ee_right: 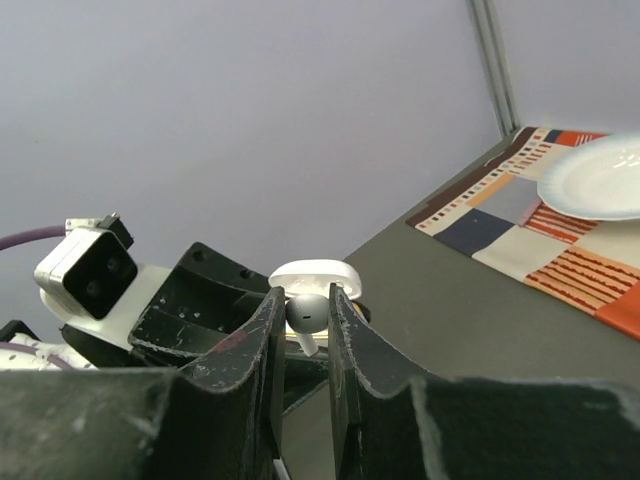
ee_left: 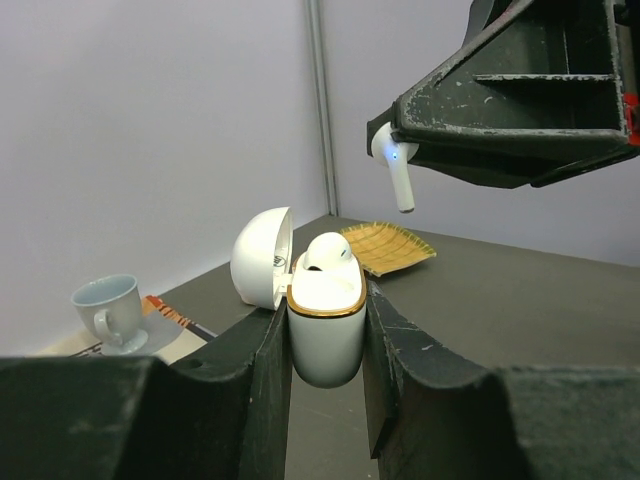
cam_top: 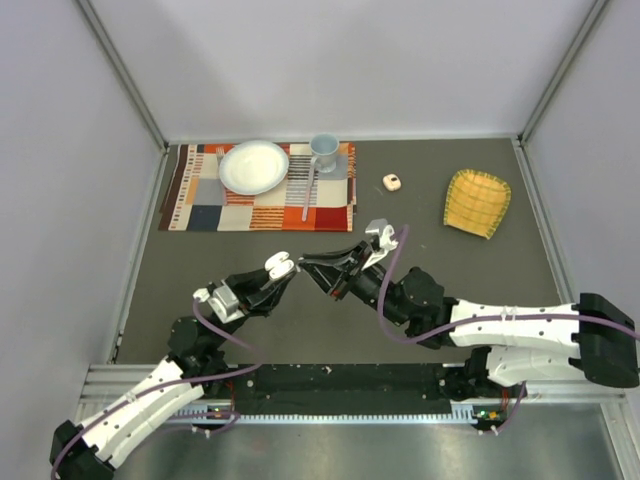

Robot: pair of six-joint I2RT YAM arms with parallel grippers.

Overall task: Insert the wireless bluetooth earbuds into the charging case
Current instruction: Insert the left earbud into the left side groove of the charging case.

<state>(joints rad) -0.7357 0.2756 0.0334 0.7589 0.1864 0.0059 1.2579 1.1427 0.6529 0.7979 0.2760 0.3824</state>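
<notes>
My left gripper (ee_left: 326, 318) is shut on a white charging case (ee_left: 325, 345) with a gold rim, held upright above the table. Its lid (ee_left: 262, 257) is swung open to the left, and one white earbud (ee_left: 328, 252) sits in the case. My right gripper (ee_right: 305, 302) is shut on a second earbud (ee_right: 307, 312), stem pointing down. In the left wrist view this earbud (ee_left: 398, 172) hangs above and to the right of the open case, apart from it. From above, the two grippers meet tip to tip near the table's middle (cam_top: 298, 267).
Another small case (cam_top: 392, 182) lies on the dark table at the back. A patterned placemat (cam_top: 225, 205) at the back left carries a white plate (cam_top: 253, 166), a blue cup (cam_top: 323, 150) and a spoon (cam_top: 309, 192). A yellow dish (cam_top: 477, 201) sits at the back right.
</notes>
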